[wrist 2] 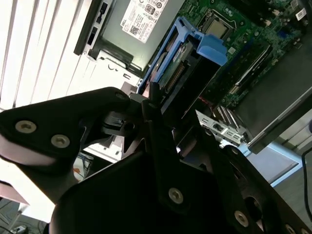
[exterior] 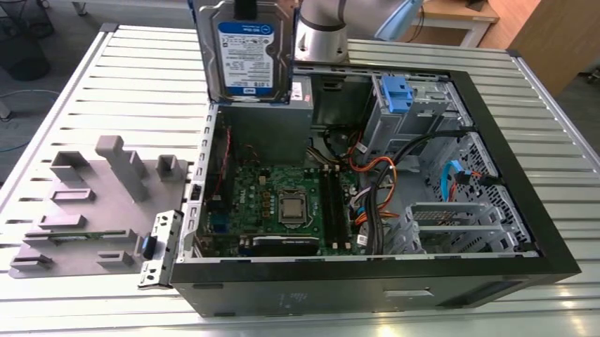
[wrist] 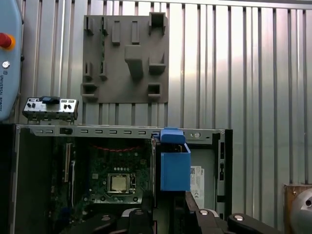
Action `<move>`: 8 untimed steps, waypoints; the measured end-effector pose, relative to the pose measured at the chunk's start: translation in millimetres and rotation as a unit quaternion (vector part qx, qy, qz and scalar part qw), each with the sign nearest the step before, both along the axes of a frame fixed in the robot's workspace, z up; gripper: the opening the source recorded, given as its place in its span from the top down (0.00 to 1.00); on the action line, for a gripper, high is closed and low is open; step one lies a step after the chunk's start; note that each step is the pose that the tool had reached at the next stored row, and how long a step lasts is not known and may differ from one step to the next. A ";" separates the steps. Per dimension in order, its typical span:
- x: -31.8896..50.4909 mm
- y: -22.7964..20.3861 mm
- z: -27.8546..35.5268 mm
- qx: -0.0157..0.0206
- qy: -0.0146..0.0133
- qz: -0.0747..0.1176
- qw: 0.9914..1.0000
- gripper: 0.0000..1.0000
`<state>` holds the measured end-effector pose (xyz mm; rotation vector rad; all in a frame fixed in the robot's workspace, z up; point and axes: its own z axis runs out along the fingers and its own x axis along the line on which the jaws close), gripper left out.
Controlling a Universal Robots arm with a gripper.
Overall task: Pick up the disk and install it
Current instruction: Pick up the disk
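I am holding the disk (exterior: 246, 53) upright over the case (exterior: 375, 270), my gripper (wrist 2: 146, 100) clamped on its edge. I am judging it stiff, weighty and shock-sensitive, best gripped by its metal edges, not the blue handle (wrist 2: 212, 48).

Exterior view: bright, even light from overhead. The slatted table (exterior: 112, 84) glares white just beside the computer case (exterior: 375, 281), whose inside sits in shade. The disk (exterior: 246, 56) above the case is flatly lit. Second wrist view: the table beside the case washes out white.
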<state>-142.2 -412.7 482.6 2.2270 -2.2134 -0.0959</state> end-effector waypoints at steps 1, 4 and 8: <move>3.2 0.0 -0.1 0.000 0.000 0.000 1.000 0.65; 12.7 0.0 -0.4 0.000 0.000 0.000 1.000 0.65; 25.4 0.0 -0.8 0.000 0.000 0.000 1.000 0.65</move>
